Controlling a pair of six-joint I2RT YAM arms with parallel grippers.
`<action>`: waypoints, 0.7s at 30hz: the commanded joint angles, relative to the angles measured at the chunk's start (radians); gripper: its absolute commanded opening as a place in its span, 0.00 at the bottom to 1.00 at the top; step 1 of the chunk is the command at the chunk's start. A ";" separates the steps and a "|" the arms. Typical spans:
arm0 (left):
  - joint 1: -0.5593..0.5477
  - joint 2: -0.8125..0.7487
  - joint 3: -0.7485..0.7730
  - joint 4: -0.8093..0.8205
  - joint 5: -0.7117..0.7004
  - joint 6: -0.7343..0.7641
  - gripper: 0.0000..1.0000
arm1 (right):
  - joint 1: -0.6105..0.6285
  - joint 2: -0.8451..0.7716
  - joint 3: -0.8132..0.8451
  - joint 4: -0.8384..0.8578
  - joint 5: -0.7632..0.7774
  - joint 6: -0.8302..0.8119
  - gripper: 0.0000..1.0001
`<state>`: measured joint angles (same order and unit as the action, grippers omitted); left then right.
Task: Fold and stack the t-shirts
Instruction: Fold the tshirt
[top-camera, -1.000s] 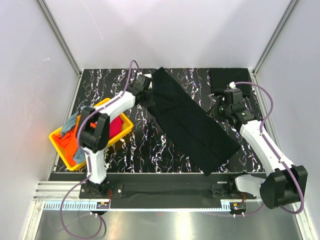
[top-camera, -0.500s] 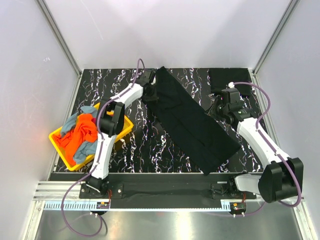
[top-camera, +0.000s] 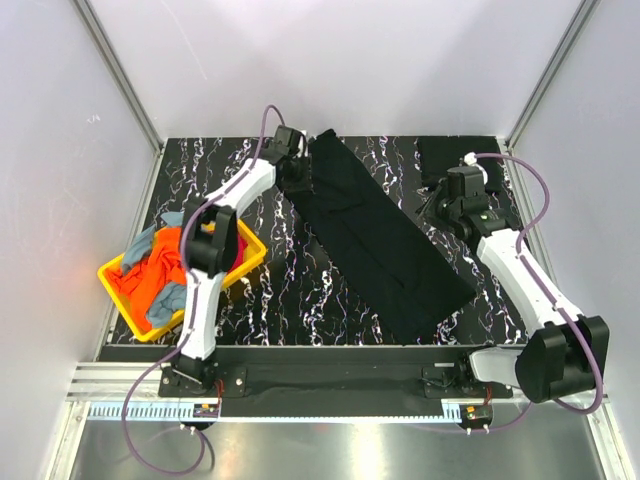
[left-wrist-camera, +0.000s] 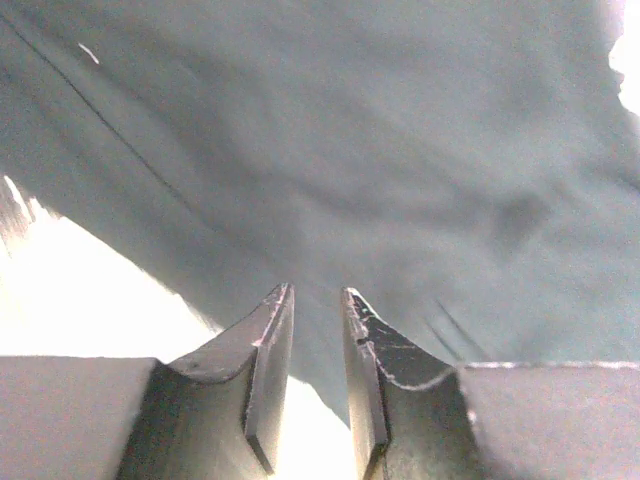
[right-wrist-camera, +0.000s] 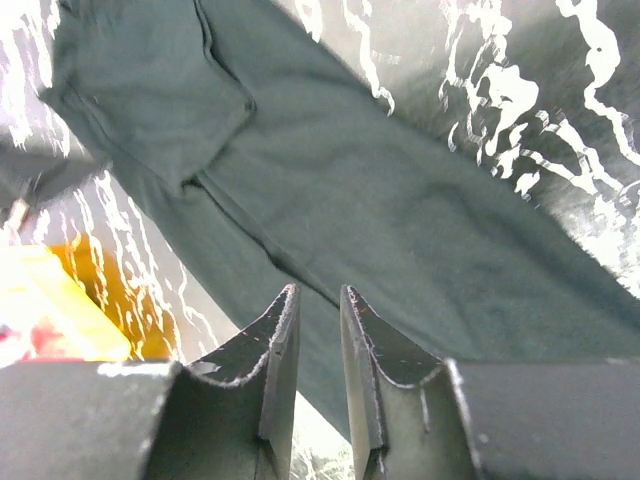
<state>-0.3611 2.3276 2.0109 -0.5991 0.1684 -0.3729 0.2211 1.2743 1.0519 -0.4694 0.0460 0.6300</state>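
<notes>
Two grippers flank the long black t-shirt (top-camera: 385, 240), a folded strip lying diagonally from far centre to near right on the marbled table (top-camera: 290, 290). I read the left gripper (top-camera: 300, 178) at the strip's far-left edge and the right gripper (top-camera: 437, 207) just beside its right edge. A second black t-shirt (top-camera: 452, 158) lies folded in the far right corner. An orange t-shirt (top-camera: 150, 280) is heaped in the yellow tray (top-camera: 120, 305) on the left.

Left wrist: jaws parted by a narrow slit, nothing between them. Dark cloth fills the view beyond the tips.

Right wrist: same narrow slit, nothing held. The strip lies just beyond the tips.
</notes>
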 joint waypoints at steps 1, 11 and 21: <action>-0.116 -0.316 -0.152 0.070 0.045 0.028 0.33 | -0.041 -0.032 0.083 -0.049 0.032 -0.015 0.30; -0.515 -0.666 -0.785 0.371 0.019 -0.197 0.43 | -0.203 -0.076 0.217 -0.193 -0.100 -0.041 0.34; -0.710 -0.685 -0.957 0.458 -0.196 -0.756 0.42 | -0.215 -0.153 0.220 -0.199 -0.129 -0.013 0.34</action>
<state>-1.0195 1.6539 1.0096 -0.2409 0.0666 -0.9363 0.0097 1.1461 1.2514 -0.6567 -0.0563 0.6121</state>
